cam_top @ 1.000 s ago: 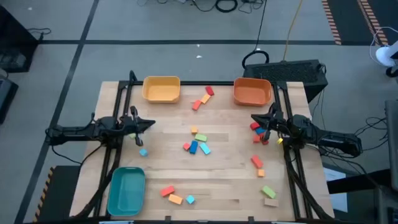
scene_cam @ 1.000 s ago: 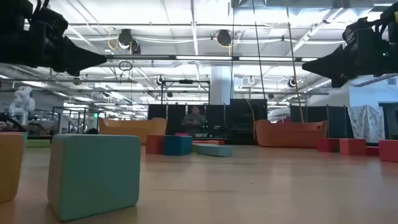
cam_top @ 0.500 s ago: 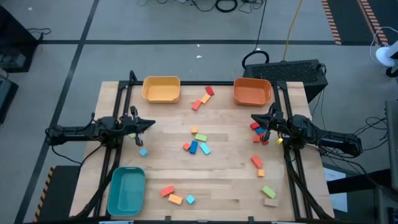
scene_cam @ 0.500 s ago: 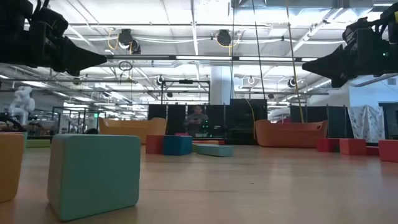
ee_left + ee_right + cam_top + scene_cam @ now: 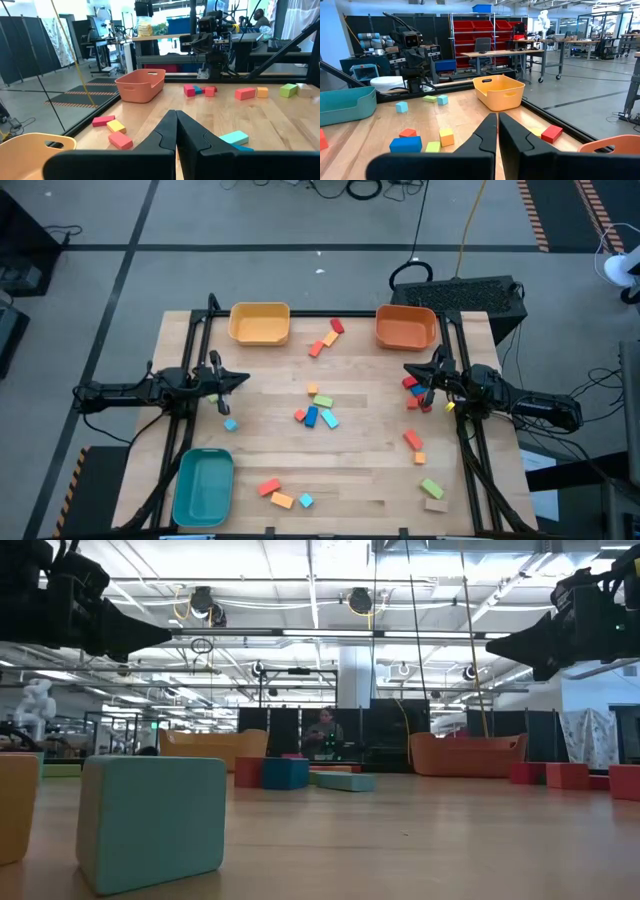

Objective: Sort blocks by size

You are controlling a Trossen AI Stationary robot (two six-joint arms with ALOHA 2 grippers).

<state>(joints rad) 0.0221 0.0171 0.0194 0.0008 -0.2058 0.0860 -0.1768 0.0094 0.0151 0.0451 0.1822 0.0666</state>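
Blocks lie scattered on the wooden table point(image 5: 360, 470): a centre cluster point(image 5: 317, 408), red and orange ones at the far edge point(image 5: 325, 340), a red and blue group point(image 5: 415, 392) under the right arm, others near the front point(image 5: 280, 493) and at the front right point(image 5: 432, 490). My left gripper point(image 5: 245, 379) hovers shut at the table's left side, pointing level toward the centre, also in its wrist view point(image 5: 176, 114). My right gripper point(image 5: 407, 370) hovers shut at the right side, pointing level toward the centre point(image 5: 497, 116). Neither touches a block.
A yellow bin point(image 5: 260, 322) stands at the far left, an orange bin point(image 5: 405, 327) at the far right, and a teal bin point(image 5: 204, 485) at the near left. A light blue block point(image 5: 150, 825) sits close to the low camera. Black frame rails run along both sides.
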